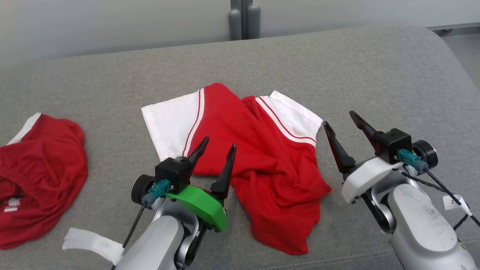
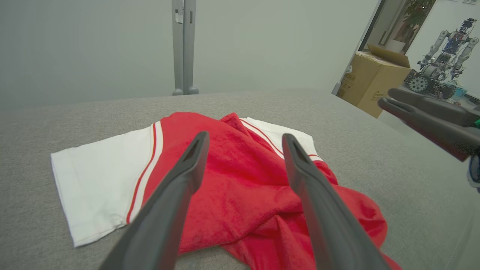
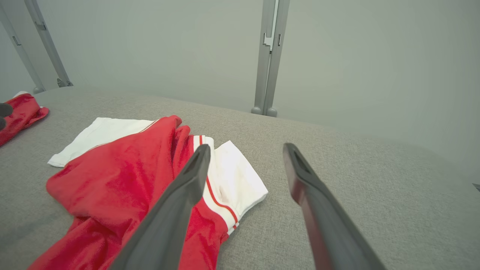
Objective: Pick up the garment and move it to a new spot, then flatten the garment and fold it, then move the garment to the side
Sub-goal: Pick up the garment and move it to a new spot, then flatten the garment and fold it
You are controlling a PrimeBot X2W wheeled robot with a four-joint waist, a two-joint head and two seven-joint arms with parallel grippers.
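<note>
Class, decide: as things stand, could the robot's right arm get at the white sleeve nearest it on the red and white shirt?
Probably yes. The right end effector is open, close beside that white sleeve, with only bare grey surface between them.

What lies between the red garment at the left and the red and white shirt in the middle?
In the head view, bare grey surface lies between the red garment and the red and white shirt.
</note>
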